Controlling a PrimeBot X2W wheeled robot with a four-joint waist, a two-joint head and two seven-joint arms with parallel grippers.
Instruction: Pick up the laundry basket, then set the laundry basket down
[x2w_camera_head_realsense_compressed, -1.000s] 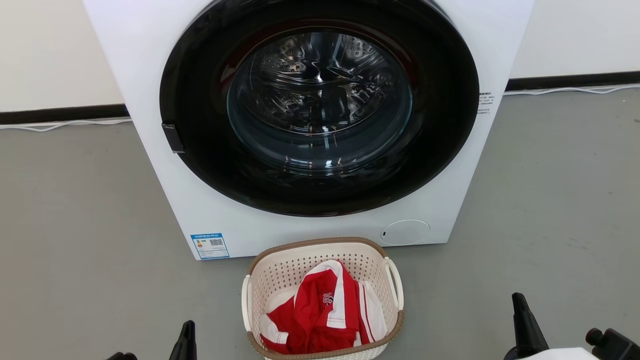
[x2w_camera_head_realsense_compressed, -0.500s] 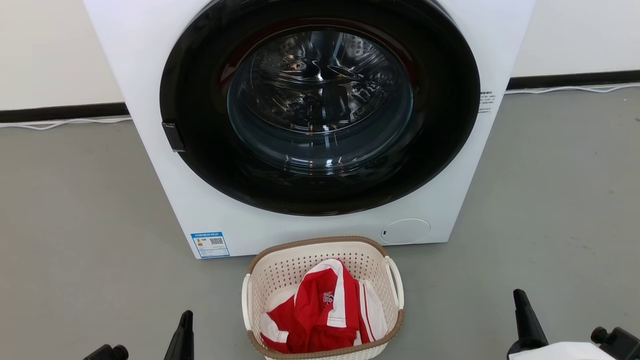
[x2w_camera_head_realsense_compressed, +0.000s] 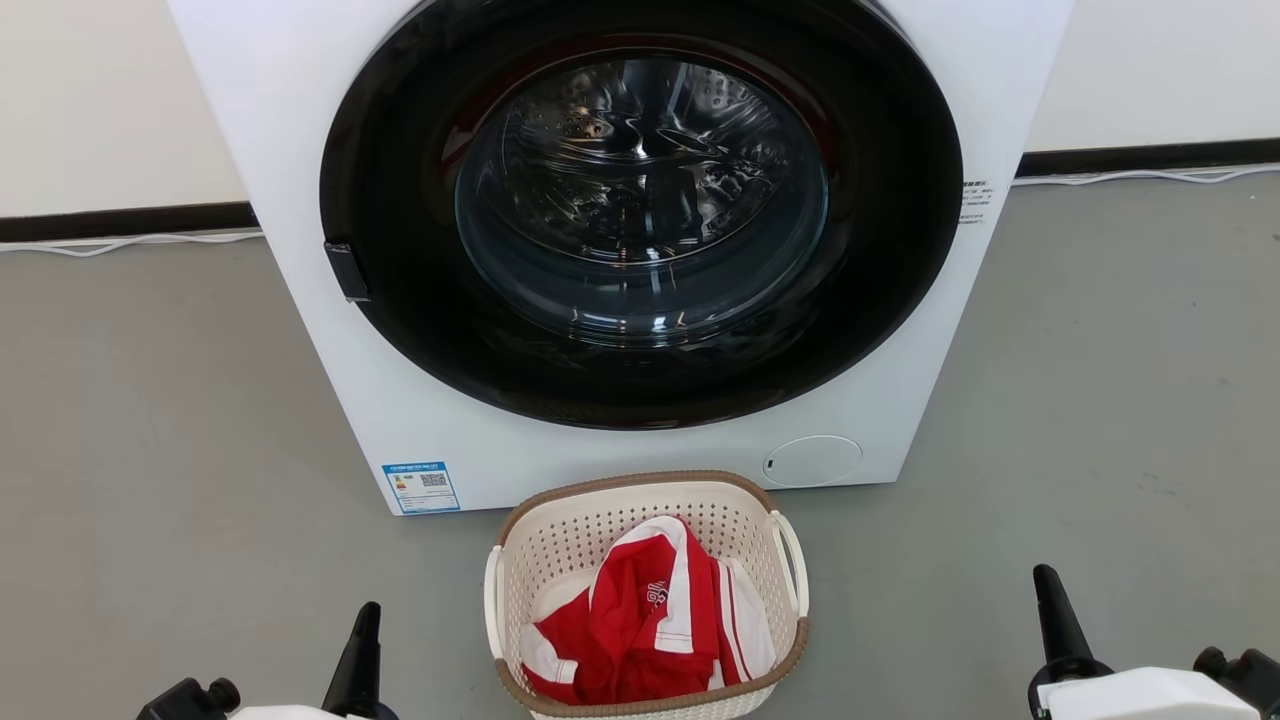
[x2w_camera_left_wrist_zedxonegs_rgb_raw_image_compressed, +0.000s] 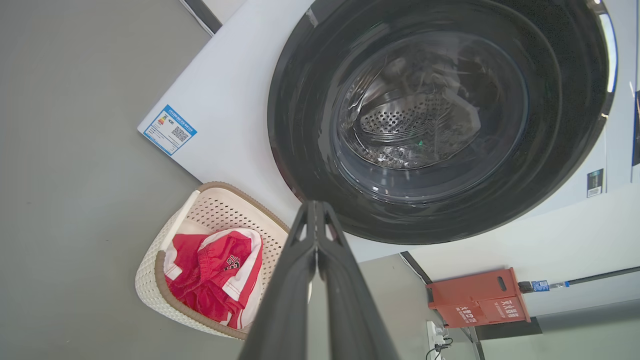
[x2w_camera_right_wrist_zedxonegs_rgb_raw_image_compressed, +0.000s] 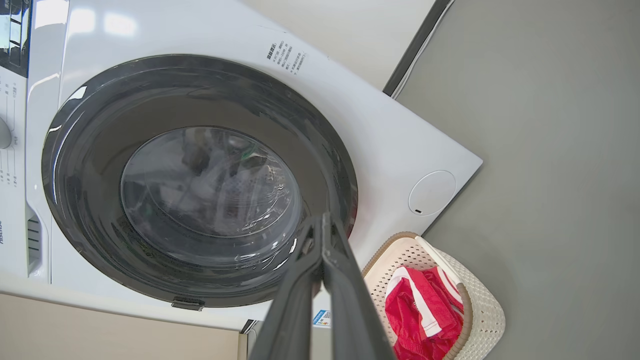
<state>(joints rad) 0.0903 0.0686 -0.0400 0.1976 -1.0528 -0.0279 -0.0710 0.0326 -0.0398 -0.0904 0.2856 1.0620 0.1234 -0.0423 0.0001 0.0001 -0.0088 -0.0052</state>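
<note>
Laundry basket (x2w_camera_head_realsense_compressed: 600, 520): upright on the grey floor (x2w_camera_head_realsense_compressed: 150, 450), just before the washing machine (x2w_camera_head_realsense_compressed: 300, 150), with a red-and-white garment (x2w_camera_head_realsense_compressed: 640, 620) inside. Its long axis runs side to side, along the machine's front, one loop handle to each side. Left gripper (x2w_camera_head_realsense_compressed: 366, 630): fingers pressed together, empty, beside the basket's left; the nearer of your two. Right gripper (x2w_camera_head_realsense_compressed: 1050, 600): fingers likewise together, empty, farther off right. The scene fits a basket awaiting lifting or one set down again.

The laundry basket (x2w_camera_head_realsense_compressed: 580, 540) stands before the washing machine (x2w_camera_head_realsense_compressed: 290, 150); left hand (x2w_camera_head_realsense_compressed: 362, 650) and right hand (x2w_camera_head_realsense_compressed: 1052, 620) flank it, seemingly closed.
</note>
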